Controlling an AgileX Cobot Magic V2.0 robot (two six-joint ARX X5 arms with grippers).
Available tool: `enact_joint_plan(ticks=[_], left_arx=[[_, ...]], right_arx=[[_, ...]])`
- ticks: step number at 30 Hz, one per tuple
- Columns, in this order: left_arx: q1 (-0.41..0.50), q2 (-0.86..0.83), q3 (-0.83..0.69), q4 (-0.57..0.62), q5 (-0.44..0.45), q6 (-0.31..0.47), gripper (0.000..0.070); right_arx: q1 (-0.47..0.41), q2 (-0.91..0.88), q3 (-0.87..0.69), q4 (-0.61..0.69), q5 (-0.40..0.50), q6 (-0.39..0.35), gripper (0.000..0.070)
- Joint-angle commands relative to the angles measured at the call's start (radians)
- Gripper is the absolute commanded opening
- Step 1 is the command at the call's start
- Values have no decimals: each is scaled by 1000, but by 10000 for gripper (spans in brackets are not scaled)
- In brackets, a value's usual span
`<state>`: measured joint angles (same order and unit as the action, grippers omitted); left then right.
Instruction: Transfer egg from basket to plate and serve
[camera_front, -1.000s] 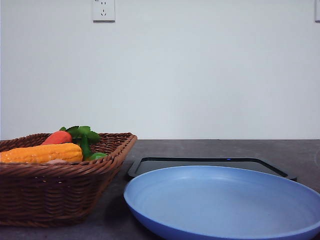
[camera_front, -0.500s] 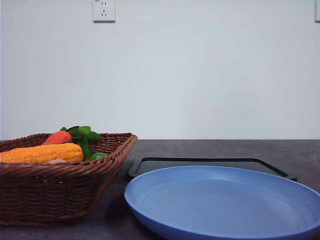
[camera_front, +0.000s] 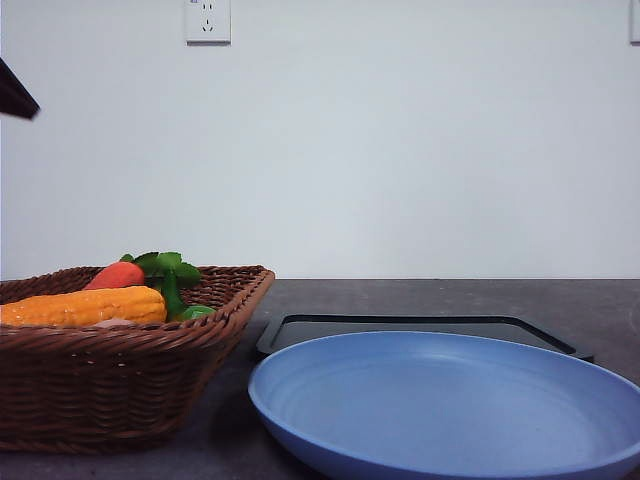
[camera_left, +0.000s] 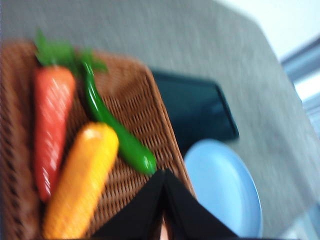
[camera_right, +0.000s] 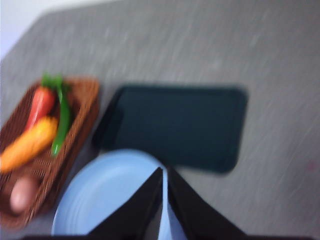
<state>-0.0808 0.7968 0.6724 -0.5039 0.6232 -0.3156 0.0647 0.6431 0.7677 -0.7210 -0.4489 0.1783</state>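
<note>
The egg (camera_right: 22, 195), small and pinkish-brown, lies in a corner of the brown wicker basket (camera_right: 82, 107), beside the corn cob. In the front view the basket (camera_front: 120, 380) stands at the left, its rim hiding all but the top of the egg. The light-blue plate (camera_front: 450, 410) sits bare to its right, also seen as the plate (camera_right: 107, 192) and the plate (camera_left: 225, 185) in the wrist views. My left gripper (camera_left: 163, 174) hovers shut over the basket's edge. High above the plate, my right gripper (camera_right: 164, 171) is shut. Both hold nothing I can see.
In the basket lie a carrot (camera_left: 52, 117), a corn cob (camera_left: 82, 180) and a green pepper (camera_left: 117, 132). A flat black tray (camera_front: 420, 328) lies behind the plate. A dark arm part (camera_front: 15, 95) shows at the upper left of the front view.
A dark part of an arm has come into the upper left of the front view. Basket, plate and tray have not moved.
</note>
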Motion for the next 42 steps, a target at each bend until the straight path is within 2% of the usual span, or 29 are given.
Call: enact_joint_plan(ticks=[1, 6, 10, 12, 14, 18, 23, 27, 32, 35, 40, 42], left_arx=[[-24, 27, 22, -21, 22, 48, 0], [-97, 73, 22, -34, 35, 54, 13], [-148, 96, 22, -22, 35, 53, 172], [-167, 106, 22, -19, 35, 53, 258], [-182, 116, 22, -19, 34, 53, 293], [-202, 126, 22, -19, 34, 53, 296], [-207, 126, 22, -19, 31, 53, 296], [-208, 126, 22, -19, 27, 53, 296], [-208, 126, 22, -19, 27, 53, 293], [-208, 126, 22, -20, 27, 53, 293], [-208, 126, 22, -25, 27, 53, 293], [-209, 126, 22, -29, 27, 53, 293]], right_arx=[[1, 30, 16, -29, -23, -41, 0], [10, 136, 16, -120, -34, -93, 18], [55, 220, 14, -126, -28, -89, 164], [75, 261, 10, -125, -22, -85, 197], [91, 306, -4, -117, -22, -84, 198], [128, 402, -48, -68, -23, -63, 197], [163, 528, -120, 69, -27, -28, 197], [176, 621, -141, 150, -90, -9, 197], [204, 711, -141, 220, -101, 4, 194], [215, 746, -141, 241, -100, 6, 156], [217, 761, -141, 250, -80, 19, 24], [216, 758, -140, 249, -74, 20, 0]])
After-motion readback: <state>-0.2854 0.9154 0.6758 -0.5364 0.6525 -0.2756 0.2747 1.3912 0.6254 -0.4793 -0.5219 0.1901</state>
